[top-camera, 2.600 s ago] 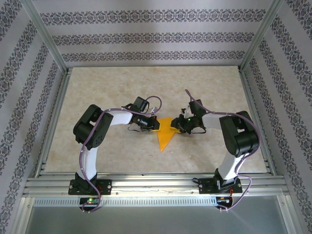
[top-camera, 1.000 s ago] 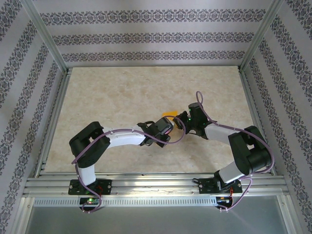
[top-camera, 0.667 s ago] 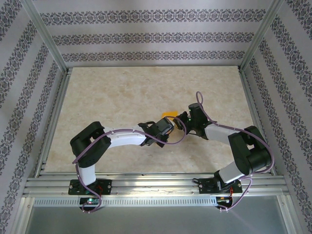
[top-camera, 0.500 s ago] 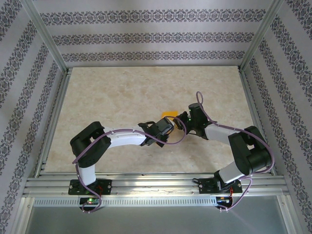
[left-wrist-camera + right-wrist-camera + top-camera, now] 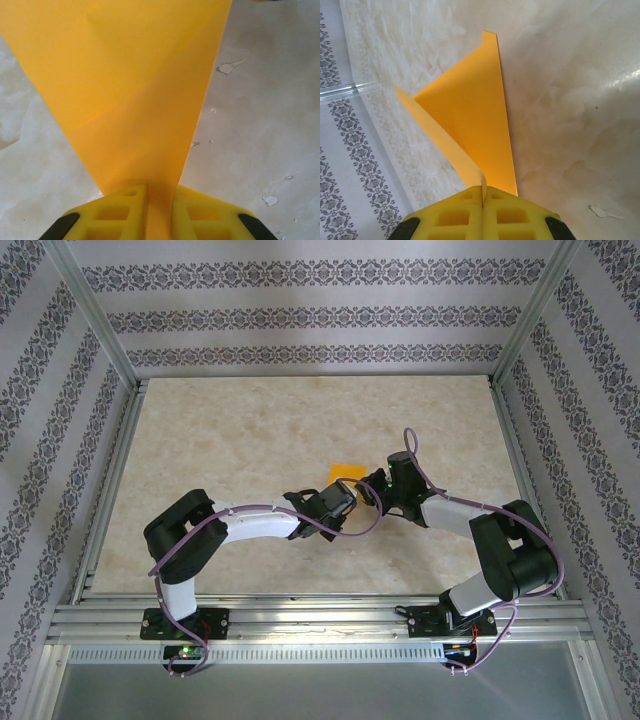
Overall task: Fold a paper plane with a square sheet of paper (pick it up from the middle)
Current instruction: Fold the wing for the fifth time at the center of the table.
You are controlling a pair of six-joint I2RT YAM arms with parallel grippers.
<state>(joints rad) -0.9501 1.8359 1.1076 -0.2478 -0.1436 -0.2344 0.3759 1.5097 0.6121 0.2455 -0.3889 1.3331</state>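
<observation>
My right tool [image 5: 482,191] pinches the flimsy paper plane [image 5: 470,110] at its fold, while my left tool [image 5: 161,194] straddles it narrowly and I cannot tell whether it grips.

Glossy beige marbled tabletop [image 5: 250,430] inside a papered enclosure.
Walled on three sides with striped floral wallpaper [image 5: 300,315]; framed by aluminium posts [image 5: 92,315]; edged with slotted rails [image 5: 310,618] along the near side; flecked with small pale marks [image 5: 227,66].
</observation>
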